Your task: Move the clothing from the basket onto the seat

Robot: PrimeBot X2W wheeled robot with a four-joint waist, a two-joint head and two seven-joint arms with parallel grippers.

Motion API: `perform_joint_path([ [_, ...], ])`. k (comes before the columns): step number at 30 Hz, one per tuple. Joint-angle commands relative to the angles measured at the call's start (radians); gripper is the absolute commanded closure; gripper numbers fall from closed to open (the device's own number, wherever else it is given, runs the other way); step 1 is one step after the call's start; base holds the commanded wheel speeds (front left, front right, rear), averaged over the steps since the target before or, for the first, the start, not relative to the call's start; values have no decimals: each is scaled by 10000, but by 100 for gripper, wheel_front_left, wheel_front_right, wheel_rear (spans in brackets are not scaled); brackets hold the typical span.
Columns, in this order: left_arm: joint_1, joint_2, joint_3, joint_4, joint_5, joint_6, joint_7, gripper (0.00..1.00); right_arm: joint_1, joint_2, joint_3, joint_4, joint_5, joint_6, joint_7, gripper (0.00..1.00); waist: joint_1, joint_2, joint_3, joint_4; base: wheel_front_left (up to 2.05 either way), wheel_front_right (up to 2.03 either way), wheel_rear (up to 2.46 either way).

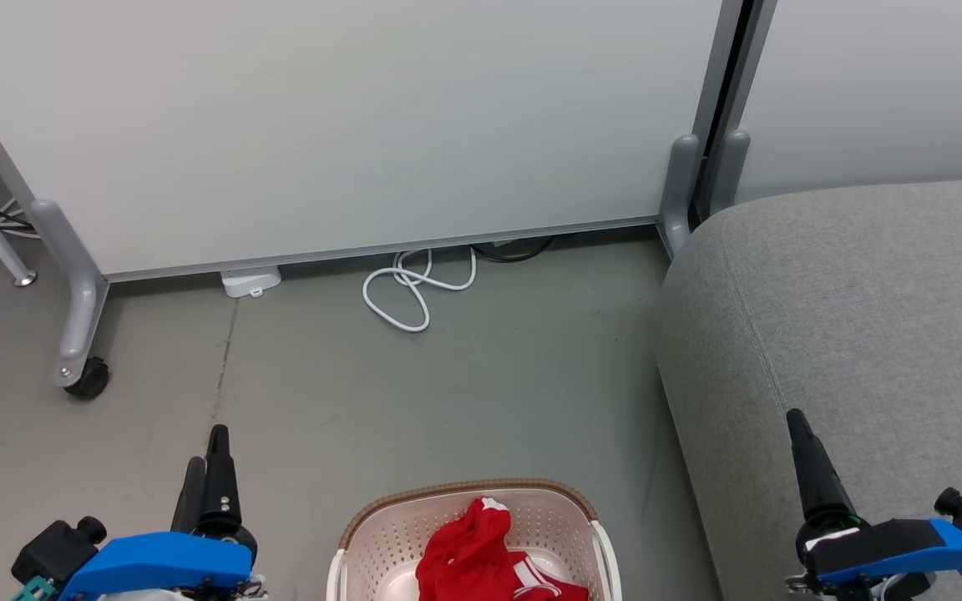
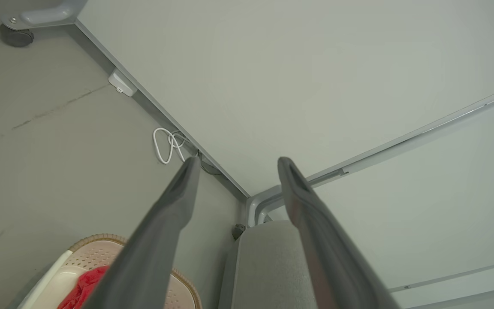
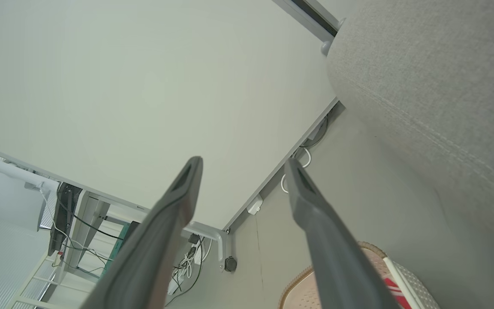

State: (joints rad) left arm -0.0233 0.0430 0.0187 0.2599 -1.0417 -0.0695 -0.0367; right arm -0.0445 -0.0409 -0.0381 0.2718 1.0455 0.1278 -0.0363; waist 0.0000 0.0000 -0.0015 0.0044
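The clothing (image 1: 481, 551), a crumpled red garment with white trim, lies inside the basket (image 1: 464, 487) at the bottom centre of the head view. The seat (image 1: 865, 317), a grey sofa, fills the right side. My left gripper (image 1: 207, 446) hovers open above the floor, left of the basket. My right gripper (image 1: 797, 421) is over the seat's front part, with one finger showing. In the left wrist view the left gripper (image 2: 239, 161) is open and empty, above the basket (image 2: 97, 237), clothing (image 2: 86, 285) and seat (image 2: 268, 266). The right gripper (image 3: 243, 162) is open and empty, with the basket (image 3: 294, 287), clothing (image 3: 392, 284) and seat (image 3: 423, 77) nearby.
A white partition panel (image 1: 347, 125) on grey feet with a castor (image 1: 87, 380) stands behind. A coiled white cable (image 1: 414, 292) and a white power block (image 1: 251, 281) lie at its base. Grey floor lies between the panel, basket and sofa.
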Motion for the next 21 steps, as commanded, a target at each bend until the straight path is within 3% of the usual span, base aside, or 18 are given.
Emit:
perform_joint_path([
  [1,-96,108,-69,-171,503,53,-121,0,-119,-62,47,-145,-472,22,-126,0,0,0,1,5,0,0,0],
  [21,-40,275,-536,-68,3528,234,-747,0,-133,-82,206,-230,-3269,28,-745,0,0,0,10,39,0,0,0],
])
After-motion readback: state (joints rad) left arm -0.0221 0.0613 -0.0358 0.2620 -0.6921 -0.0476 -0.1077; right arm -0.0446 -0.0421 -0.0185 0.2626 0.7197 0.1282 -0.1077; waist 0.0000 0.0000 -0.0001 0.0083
